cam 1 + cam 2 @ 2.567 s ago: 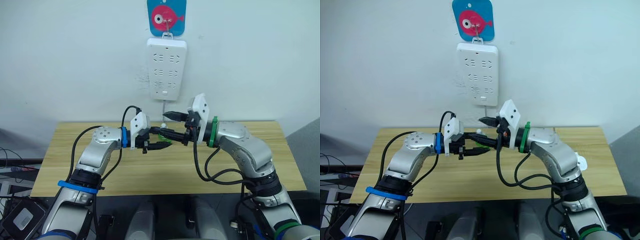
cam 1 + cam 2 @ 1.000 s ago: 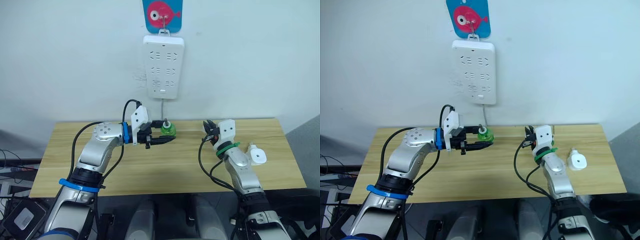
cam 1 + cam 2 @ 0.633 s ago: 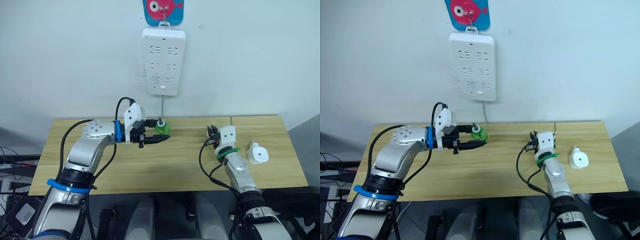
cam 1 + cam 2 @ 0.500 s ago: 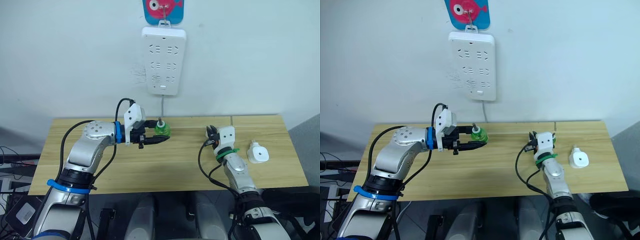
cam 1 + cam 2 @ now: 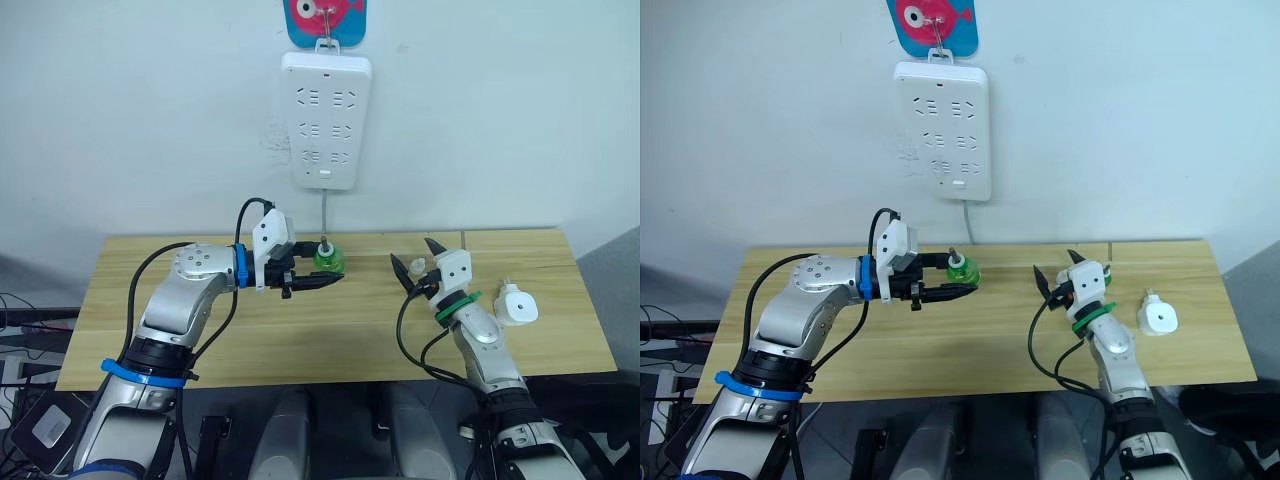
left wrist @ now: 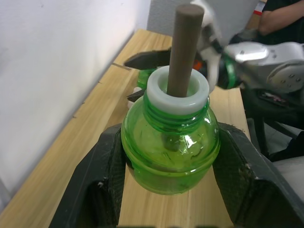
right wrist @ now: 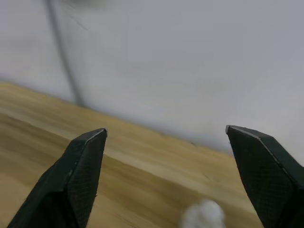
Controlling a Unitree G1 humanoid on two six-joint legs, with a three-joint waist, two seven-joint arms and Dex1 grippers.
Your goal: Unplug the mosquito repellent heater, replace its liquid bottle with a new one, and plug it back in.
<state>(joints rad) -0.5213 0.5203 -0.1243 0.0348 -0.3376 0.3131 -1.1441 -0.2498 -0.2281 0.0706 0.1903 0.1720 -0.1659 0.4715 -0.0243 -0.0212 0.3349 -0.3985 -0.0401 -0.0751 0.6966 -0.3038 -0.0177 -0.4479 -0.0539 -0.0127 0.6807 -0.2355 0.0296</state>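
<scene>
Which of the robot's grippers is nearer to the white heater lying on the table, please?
The right. The right gripper hovers open just beside the heater, toward the table's middle. The left gripper is far across the table, shut on a green bottle.

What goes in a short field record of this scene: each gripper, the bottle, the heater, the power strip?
left gripper: jaws shut on the green bottle, held above the table
green bottle: upright, uncapped, brown wick standing out of its white collar
right gripper: jaws open, holding nothing, low over the table
heater: unplugged, lying on the table on the robot's right, beyond the right gripper
power strip: hanging on the wall above the table, nothing plugged in
</scene>
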